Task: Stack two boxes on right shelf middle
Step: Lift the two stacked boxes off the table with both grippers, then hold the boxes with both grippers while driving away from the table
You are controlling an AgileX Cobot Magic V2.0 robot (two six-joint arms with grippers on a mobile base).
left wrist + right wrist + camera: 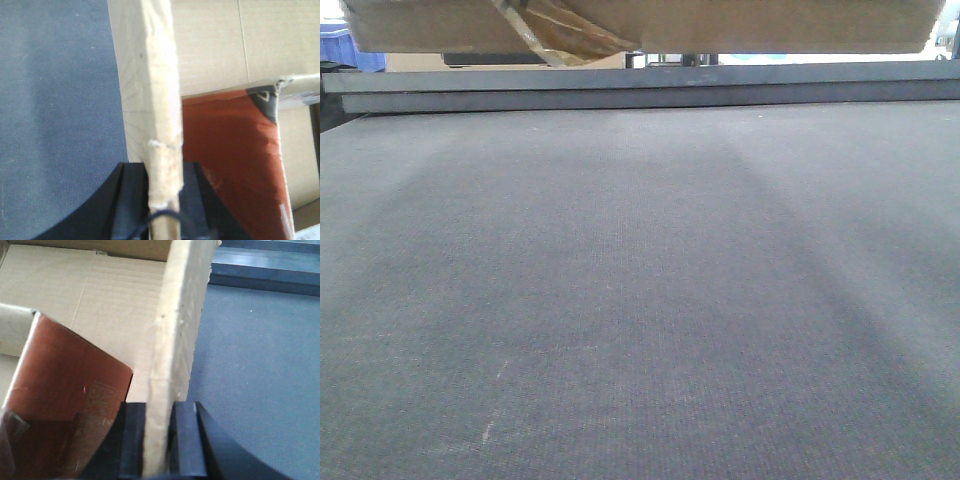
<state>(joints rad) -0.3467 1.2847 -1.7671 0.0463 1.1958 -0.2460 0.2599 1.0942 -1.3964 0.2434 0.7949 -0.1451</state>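
Step in hand: carrying, by my reading. A plain brown corrugated cardboard box (720,25) is held up between both arms, not yet set on any shelf.
Left gripper (162,172): clenched on the box's left side wall (160,75), with one black finger on each face of the board.
Right gripper (160,412): clamped the same way on the opposite wall (180,315).
Box position: in the front view it hangs above the far edge of the dull grey table top (640,300), with a bright gap beneath it. Torn yellowish tape (560,35) trails from its underside.
Inside the box: a smaller rust-red carton with pale edges.
Shelf: the steel rack is in no view, and I cannot pick out a second brown box.
Next move: likely keep both grips matched and level while bringing the box towards the right-hand rack's middle level, then lower it flat before letting go.
Risk: the thin walls may bend under uneven pull.
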